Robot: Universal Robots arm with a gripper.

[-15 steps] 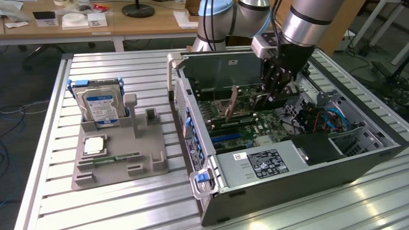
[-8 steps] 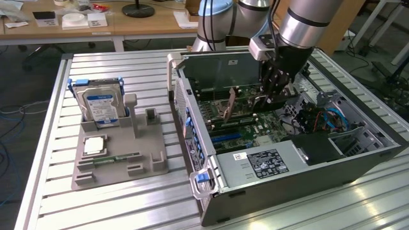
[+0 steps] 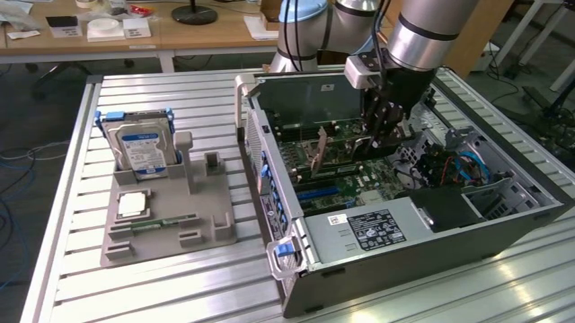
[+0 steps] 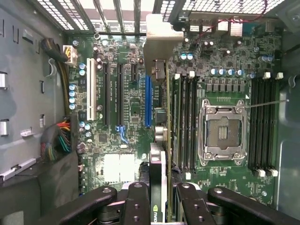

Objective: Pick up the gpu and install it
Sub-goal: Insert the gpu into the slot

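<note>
Got the gripper [image 4: 158, 199] clamped on the gpu [image 4: 159, 180], pinching its two flat faces along the upper edge. Hangs edge-on right below the fingers, down inside the open case [image 3: 431, 249], so nothing left to reach for. Runs lengthwise away from the grip, parallel to the slots on the motherboard [image 4: 225, 70], ending in the metal bracket [image 4: 161, 42] toward the vented wall. Sits just beside the long blue slot [image 4: 147, 101], on the side toward the processor socket [image 4: 222, 131]. Can't tell whether touching the board or hovering above it.
</note>
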